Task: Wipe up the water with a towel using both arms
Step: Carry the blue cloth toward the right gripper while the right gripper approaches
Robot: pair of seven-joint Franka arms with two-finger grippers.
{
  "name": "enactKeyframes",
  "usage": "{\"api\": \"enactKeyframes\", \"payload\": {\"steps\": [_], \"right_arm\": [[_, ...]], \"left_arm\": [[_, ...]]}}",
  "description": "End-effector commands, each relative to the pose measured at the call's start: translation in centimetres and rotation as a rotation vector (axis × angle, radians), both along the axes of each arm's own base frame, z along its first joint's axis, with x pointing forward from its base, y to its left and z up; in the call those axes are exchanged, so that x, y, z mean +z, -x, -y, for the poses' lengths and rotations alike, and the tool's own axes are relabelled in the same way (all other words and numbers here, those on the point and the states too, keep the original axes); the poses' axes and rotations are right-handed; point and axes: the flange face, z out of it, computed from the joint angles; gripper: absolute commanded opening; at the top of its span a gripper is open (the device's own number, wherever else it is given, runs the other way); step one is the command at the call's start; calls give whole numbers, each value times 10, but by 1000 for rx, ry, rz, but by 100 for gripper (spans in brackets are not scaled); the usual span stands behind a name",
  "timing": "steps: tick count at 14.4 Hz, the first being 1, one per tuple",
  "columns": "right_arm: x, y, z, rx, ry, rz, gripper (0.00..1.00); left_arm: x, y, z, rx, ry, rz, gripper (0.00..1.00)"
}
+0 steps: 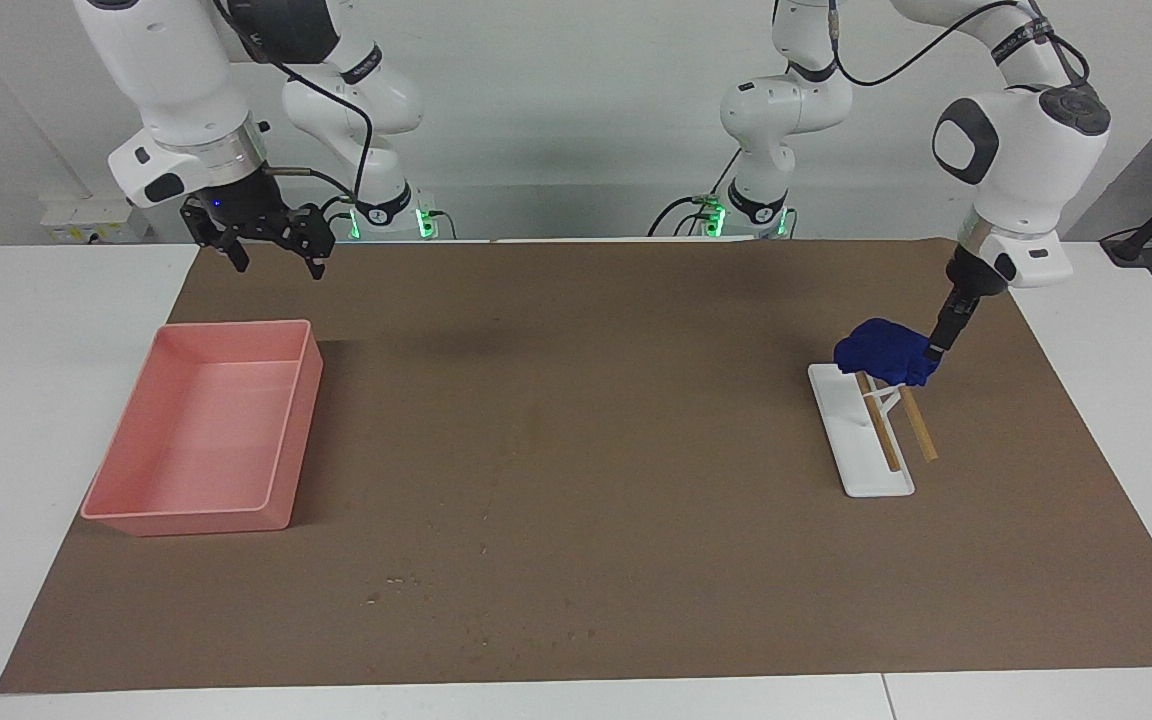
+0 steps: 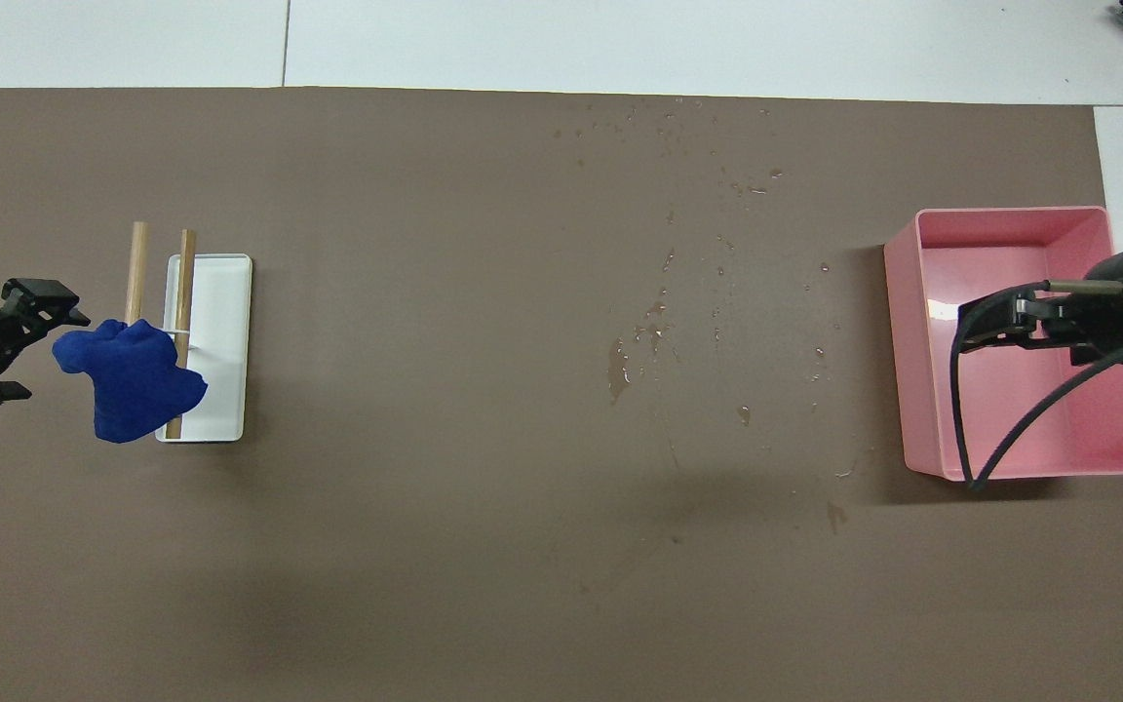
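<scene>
The royal-blue towel [image 1: 881,350] hangs in a lump over two wooden rods of a small white rack [image 1: 871,455] at the left arm's end of the brown mat. It also shows in the overhead view [image 2: 133,380], on the rack [image 2: 225,341]. My left gripper [image 1: 936,350] points down and its tip is close to the towel's edge; in the overhead view the left gripper [image 2: 59,322] is beside the towel. My right gripper [image 1: 276,262] is open and empty, held up over the pink tray. Water drops [image 2: 620,366] are scattered on the middle of the mat.
The pink tray [image 1: 286,430] stands empty at the right arm's end of the mat; it also shows in the overhead view [image 2: 898,370]. The brown mat [image 1: 576,450] covers most of the white table. More small drops [image 2: 747,185] lie farther from the robots.
</scene>
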Motion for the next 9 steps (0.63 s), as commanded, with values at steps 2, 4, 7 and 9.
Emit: {"api": "enactKeyframes", "payload": {"steps": [2,4,7,9], "right_arm": [[0,5,-2,11,-18,3,100],[1,5,-2,12,-18,3,100],[0,5,-2,11,-18,2,100],[0,5,-3,24,-18,0,100]], "left_arm": [[-14,1,25,63,5,3,100],[-18,1,26,63,5,23,78],[-21,1,22,68,5,55,38],[-20,0,21,68,5,58,18]]}}
